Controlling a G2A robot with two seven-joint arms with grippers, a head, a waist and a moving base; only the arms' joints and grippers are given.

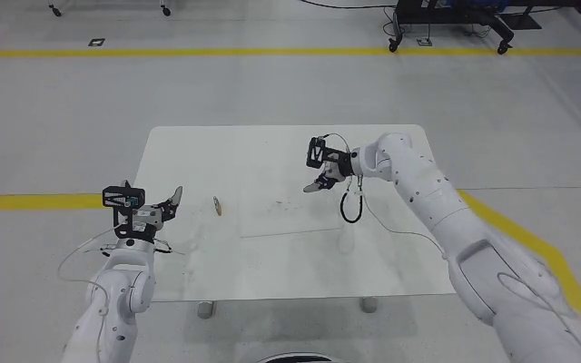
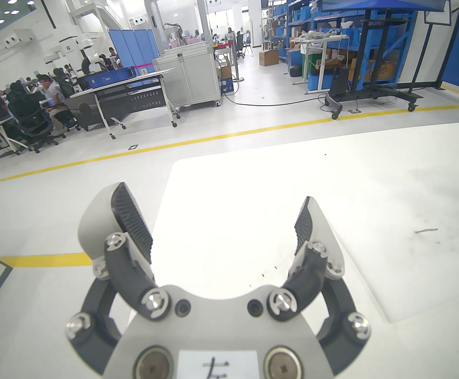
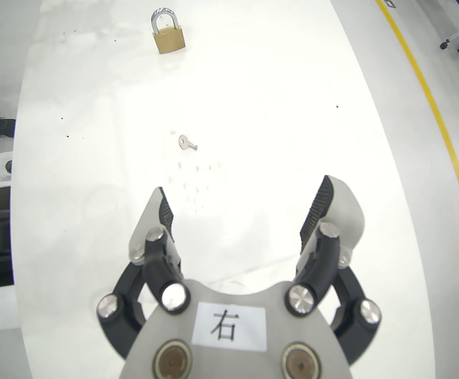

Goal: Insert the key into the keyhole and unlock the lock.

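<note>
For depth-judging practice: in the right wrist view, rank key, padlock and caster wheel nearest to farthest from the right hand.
1. key, on the table ahead of the right hand.
2. padlock, farther along it.
3. caster wheel, on the floor beyond.

Padlock (image 3: 171,40): brass-coloured metal body with a dull sheen; shackle (image 3: 154,23) of polished bright silver metal.
Key (image 3: 185,143): small, silvery metal, smooth.
Table (image 3: 287,107): white top, smooth, matt, flecked with dark specks.
Left gripper (image 2: 214,193), right gripper (image 3: 244,186): brushed grey metal shells, black ribbed pads (image 3: 317,206), shiny screw heads (image 3: 174,296).
</note>
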